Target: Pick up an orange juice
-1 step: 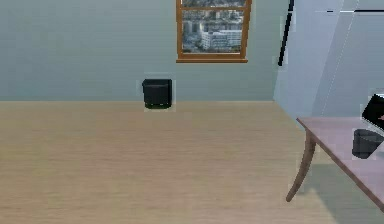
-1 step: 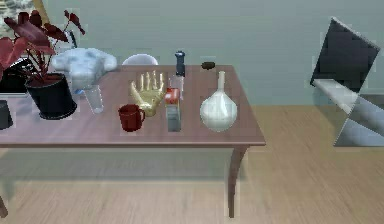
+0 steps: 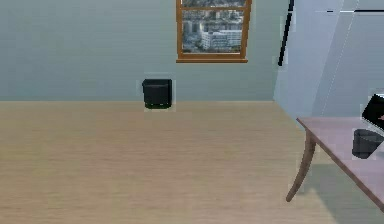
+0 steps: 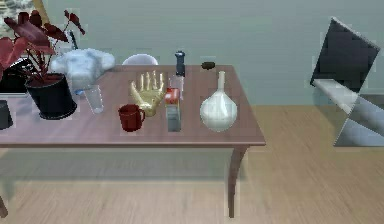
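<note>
— What stands on the wooden worktop (image 4: 245,122) by the pale wall?
— Left to right: a red-leaved potted plant (image 4: 45,62), a glass (image 4: 95,99), a red mug (image 4: 130,118), a gold hand statue (image 4: 148,93), a small pale box (image 4: 175,119), a white vase (image 4: 218,109).
— The orange juice?
— Possibly that box; I cannot tell.
— The robot's hand?
— I cannot tell its state.

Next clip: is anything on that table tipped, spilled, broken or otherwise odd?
Nothing stands out. On the table, the white vase, red mug, gold hand sculpture and potted plant all stand upright, and no spill shows.
</note>
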Robot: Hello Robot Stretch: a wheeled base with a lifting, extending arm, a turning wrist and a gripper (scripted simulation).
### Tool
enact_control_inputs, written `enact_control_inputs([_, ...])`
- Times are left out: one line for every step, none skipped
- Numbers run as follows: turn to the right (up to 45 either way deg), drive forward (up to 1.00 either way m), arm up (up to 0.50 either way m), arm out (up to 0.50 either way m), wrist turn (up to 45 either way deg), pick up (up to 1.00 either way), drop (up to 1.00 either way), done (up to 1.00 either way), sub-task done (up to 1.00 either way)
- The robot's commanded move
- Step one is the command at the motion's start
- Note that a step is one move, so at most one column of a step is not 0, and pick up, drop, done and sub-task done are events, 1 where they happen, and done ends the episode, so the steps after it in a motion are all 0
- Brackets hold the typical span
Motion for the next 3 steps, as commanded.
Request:
enact_control_inputs([0.0,0.0,0.38,0.0,0.0,0.0,0.0,0.0,0.0])
enact_control_inputs([0.0,0.0,0.0,0.5,0.0,0.0,0.0,0.0,0.0])
enact_control_inputs([0.0,0.0,0.0,0.0,45.0,0.0,0.0,0.0,0.0])
